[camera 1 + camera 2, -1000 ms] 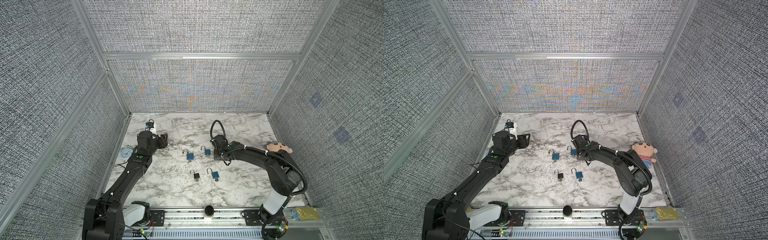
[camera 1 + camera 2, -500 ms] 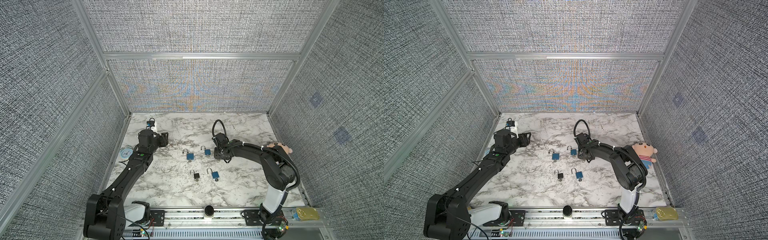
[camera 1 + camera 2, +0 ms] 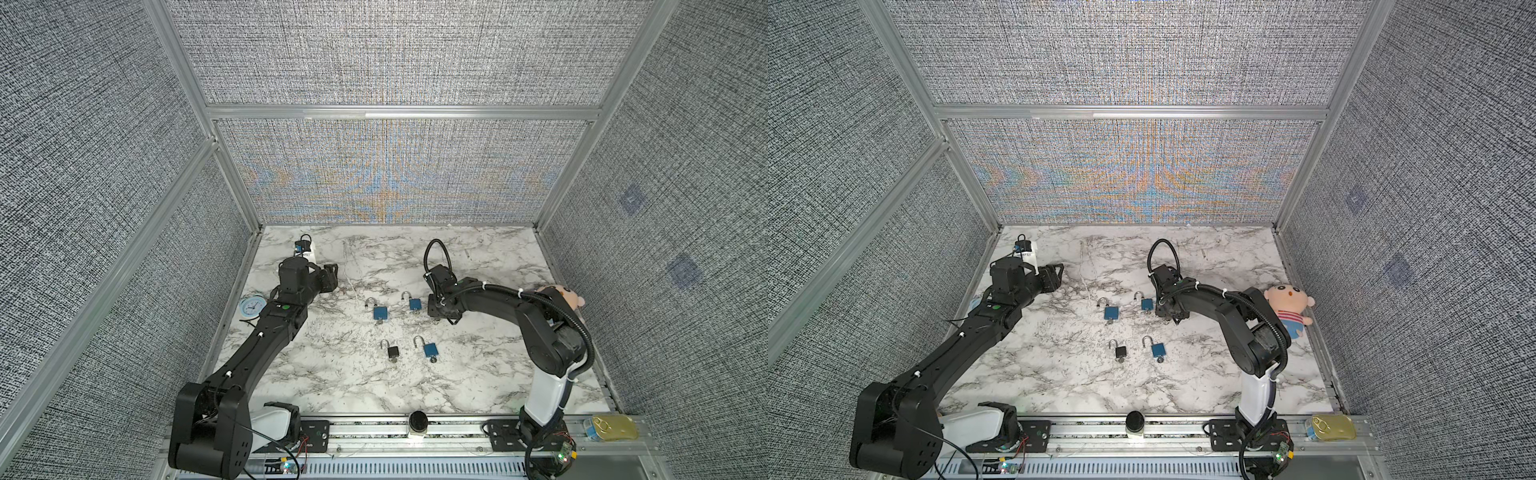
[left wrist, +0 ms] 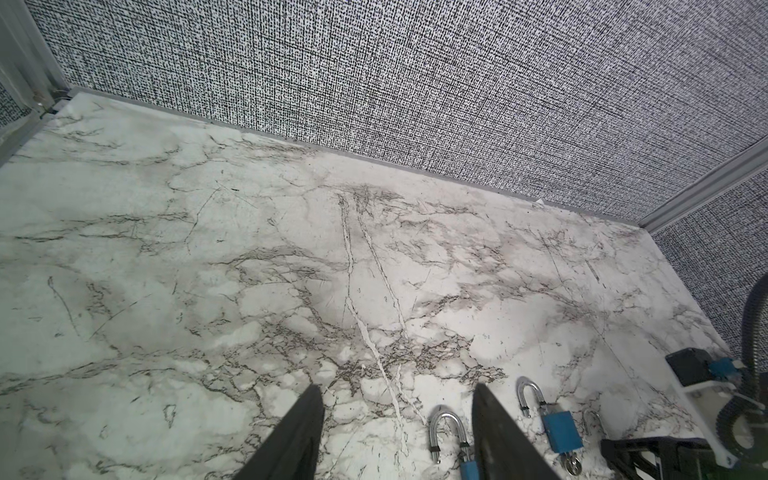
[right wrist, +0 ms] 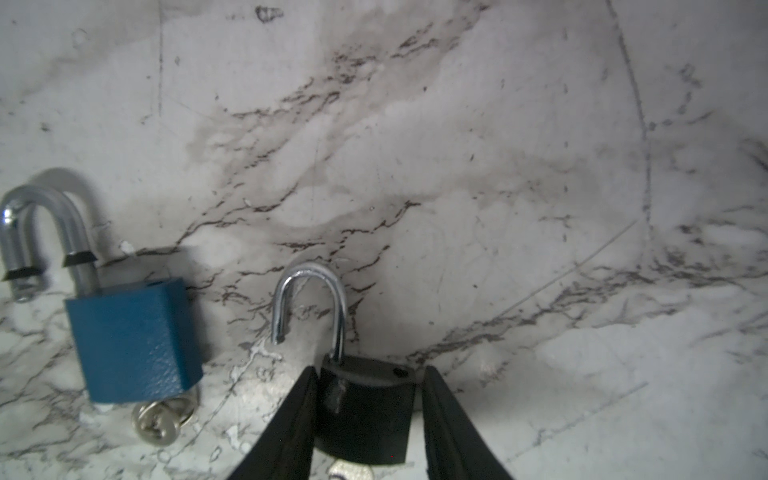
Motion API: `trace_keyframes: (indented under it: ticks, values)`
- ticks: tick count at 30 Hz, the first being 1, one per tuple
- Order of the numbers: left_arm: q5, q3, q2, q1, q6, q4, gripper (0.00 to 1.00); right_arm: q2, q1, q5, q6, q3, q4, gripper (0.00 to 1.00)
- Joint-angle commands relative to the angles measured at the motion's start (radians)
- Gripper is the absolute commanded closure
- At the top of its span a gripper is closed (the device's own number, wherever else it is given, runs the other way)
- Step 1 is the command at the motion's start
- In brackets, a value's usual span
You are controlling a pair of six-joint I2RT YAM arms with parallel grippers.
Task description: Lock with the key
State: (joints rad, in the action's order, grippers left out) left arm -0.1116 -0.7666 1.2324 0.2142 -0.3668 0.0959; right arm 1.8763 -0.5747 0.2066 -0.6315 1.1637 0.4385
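Observation:
In the right wrist view, a black padlock (image 5: 365,411) lies on the marble with its shackle (image 5: 309,299) swung open and a key (image 5: 349,471) in its base. My right gripper (image 5: 370,370) is shut on its body, one finger on each side. Both top views hide this lock under the right gripper (image 3: 442,309) (image 3: 1169,309). Close beside it lies a blue padlock (image 5: 133,340) (image 3: 414,304), also open and with a key in it. My left gripper (image 4: 397,388) (image 3: 330,276) hangs open over bare marble at the back left, holding nothing.
Three more open padlocks lie mid-table: a blue one (image 3: 380,312), a black one (image 3: 392,352) and another blue one (image 3: 431,350). A clock is at the left edge. A plush doll (image 3: 1289,307) is on the right and a tin (image 3: 615,428) on the front rail.
The right gripper's jaws have narrowed onto the black padlock, and the right arm's elbow has shifted. The left gripper has barely moved.

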Motion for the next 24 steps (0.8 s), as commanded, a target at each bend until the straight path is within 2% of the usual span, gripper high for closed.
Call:
trace_keyframes:
  ticks: [1, 7, 12, 19, 24]
  values:
    - [0.006, -0.003, -0.003, 0.001, 0.008, 0.012, 0.41, 0.006, -0.001, 0.013, -0.005, 0.009, 0.036, 0.62]
    - [0.004, -0.010, -0.001, 0.005, 0.016, -0.006, 0.42, -0.006, -0.001, 0.011, 0.002, 0.008, 0.033, 0.73]
    - [-0.030, -0.026, 0.007, 0.031, 0.027, -0.029, 0.47, -0.034, -0.002, 0.007, 0.010, 0.007, 0.023, 0.76]
    - [-0.108, -0.064, 0.052, 0.122, 0.048, -0.055, 0.50, -0.090, -0.007, -0.016, 0.038, 0.019, 0.025, 0.76]
    - [-0.238, -0.060, 0.107, 0.187, 0.019, 0.016, 0.50, -0.144, -0.025, -0.036, 0.073, 0.036, 0.041, 0.76]
